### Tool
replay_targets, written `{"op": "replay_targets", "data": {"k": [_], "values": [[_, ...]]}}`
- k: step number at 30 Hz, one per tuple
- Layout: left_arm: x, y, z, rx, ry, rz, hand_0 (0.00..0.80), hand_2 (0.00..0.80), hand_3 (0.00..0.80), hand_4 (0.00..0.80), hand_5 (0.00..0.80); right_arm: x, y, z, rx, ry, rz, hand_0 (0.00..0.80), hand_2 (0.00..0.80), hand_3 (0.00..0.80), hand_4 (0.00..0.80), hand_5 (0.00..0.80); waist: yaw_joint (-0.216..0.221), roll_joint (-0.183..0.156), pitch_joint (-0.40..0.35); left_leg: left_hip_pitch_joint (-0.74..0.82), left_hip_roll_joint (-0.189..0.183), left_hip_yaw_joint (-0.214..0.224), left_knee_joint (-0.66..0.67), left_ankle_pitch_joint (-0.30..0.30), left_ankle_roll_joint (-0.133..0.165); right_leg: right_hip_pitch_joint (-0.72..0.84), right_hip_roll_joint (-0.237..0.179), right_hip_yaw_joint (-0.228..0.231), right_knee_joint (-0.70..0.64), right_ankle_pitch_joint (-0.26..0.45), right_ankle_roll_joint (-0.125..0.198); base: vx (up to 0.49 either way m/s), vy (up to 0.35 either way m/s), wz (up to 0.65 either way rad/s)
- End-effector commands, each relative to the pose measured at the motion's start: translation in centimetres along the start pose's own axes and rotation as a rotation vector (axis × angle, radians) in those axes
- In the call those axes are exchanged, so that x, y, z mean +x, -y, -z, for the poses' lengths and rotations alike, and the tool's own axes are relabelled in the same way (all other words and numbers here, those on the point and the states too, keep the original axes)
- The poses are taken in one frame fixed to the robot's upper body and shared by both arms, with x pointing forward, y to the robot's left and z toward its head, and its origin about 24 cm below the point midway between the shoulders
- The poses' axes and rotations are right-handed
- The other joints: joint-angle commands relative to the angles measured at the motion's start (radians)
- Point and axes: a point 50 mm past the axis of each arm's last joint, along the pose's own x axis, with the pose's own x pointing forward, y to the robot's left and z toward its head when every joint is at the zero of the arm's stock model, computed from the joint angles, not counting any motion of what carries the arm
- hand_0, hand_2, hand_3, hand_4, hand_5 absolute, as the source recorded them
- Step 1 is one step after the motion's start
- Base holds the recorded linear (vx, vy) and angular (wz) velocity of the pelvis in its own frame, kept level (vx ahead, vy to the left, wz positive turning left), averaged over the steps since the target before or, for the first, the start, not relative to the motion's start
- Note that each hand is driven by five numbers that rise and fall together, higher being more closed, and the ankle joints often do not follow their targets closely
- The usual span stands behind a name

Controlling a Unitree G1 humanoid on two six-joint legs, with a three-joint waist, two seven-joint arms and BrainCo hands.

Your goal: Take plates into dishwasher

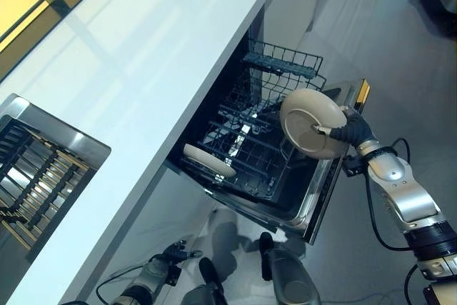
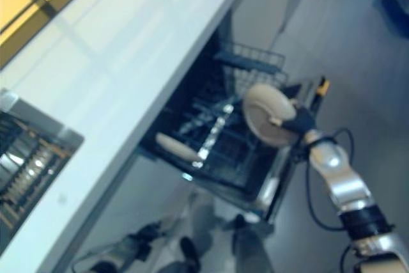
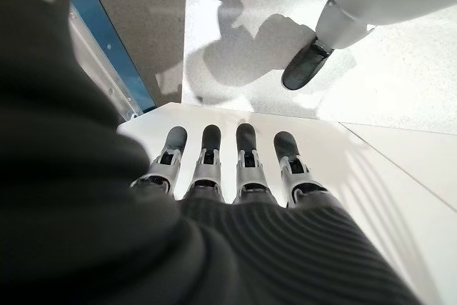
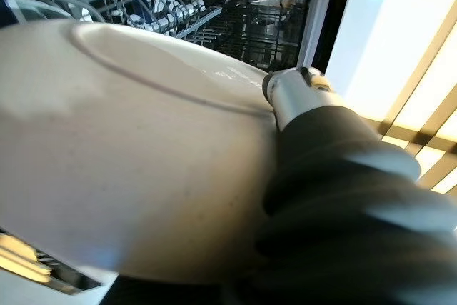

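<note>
The right hand [image 1: 348,131] pinches a cream plate [image 1: 311,122] by its rim over the dishwasher rack [image 1: 246,149] (fingers mostly hidden behind it); another plate [image 1: 208,160] stands inside. The left hand [image 3: 235,169], fingers straight, hangs low.

The pulled-out dark wire dishwasher rack [image 1: 250,144] is the landmark. A cream oval plate [image 1: 208,160] already stands at its near-left edge. The round beige plate [image 1: 313,122] pinched in the right robot hand [image 1: 347,129] hangs above the rack's right side. The rack's middle tines stand bare. The white bench [image 1: 143,62] overhangs the rack's left.
</note>
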Motion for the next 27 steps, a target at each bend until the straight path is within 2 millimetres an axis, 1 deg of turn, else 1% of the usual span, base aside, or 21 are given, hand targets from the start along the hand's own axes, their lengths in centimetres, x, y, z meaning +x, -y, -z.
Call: {"op": "replay_targets", "data": {"k": [1,5,7,14,21,27], "values": [[-0.2,-1.1,0.5,-0.009,-0.012,-0.044,0.0,0.0,0.0,0.0,0.0,1.0,0.1,-6.6,-0.137,0.338,0.083,0.8,0.8,0.8,0.8,0.8,0.009,-0.089,-0.001,-0.013,-0.075,-0.038,-0.009,-0.08,0.012,0.203,-0.001,0.022,-0.272,0.004,0.06,0.007,0.064,0.01],[-0.3,-1.2,0.9,-0.003,-0.02,-0.049,0.0,0.0,0.0,0.0,0.0,0.9,0.5,-8.0,-0.253,0.399,0.113,0.8,0.8,0.8,0.8,0.8,0.024,-0.093,0.002,-0.019,-0.079,-0.047,-0.009,-0.084,0.015,0.212,-0.003,0.005,-0.288,0.011,0.064,0.0,0.045,0.03],[-0.3,-1.3,1.1,-0.002,-0.026,-0.053,0.0,0.0,0.0,0.0,0.0,0.8,0.5,-8.5,-0.279,0.417,0.123,0.8,0.8,0.8,0.8,0.8,0.03,-0.098,0.002,-0.021,-0.08,-0.051,-0.009,-0.085,0.015,0.218,-0.003,-0.002,-0.296,0.014,0.065,0.0,0.022,0.1],[-0.5,-1.7,2.0,0.008,-0.053,-0.066,0.0,0.0,0.0,0.0,0.0,0.6,0.7,-9.6,-0.298,0.457,0.139,0.8,0.8,0.8,0.8,0.8,0.053,-0.121,-0.003,-0.022,-0.081,-0.057,-0.009,-0.088,0.017,0.241,-0.002,-0.023,-0.313,0.018,0.067,0.01,0.012,0.13],[-0.6,-2.0,2.0,0.014,-0.059,-0.071,0.0,0.0,0.0,0.0,0.0,0.7,0.6,-9.8,-0.301,0.454,0.14,0.8,0.8,0.8,0.8,0.8,0.072,-0.131,-0.001,-0.03,-0.085,-0.073,-0.009,-0.09,0.02,0.253,0.0,-0.034,-0.328,0.025,0.072,0.004,0.034,0.08],[-0.6,-2.4,2.0,0.019,-0.061,-0.082,0.0,0.0,0.0,0.0,0.0,1.6,0.4,-9.4,-0.304,0.416,0.134,0.8,0.8,0.8,0.8,0.8,0.092,-0.138,0.007,-0.043,-0.09,-0.087,-0.009,-0.088,0.024,0.256,0.0,-0.048,-0.341,0.032,0.076,0.003,0.031,0.08]]}}
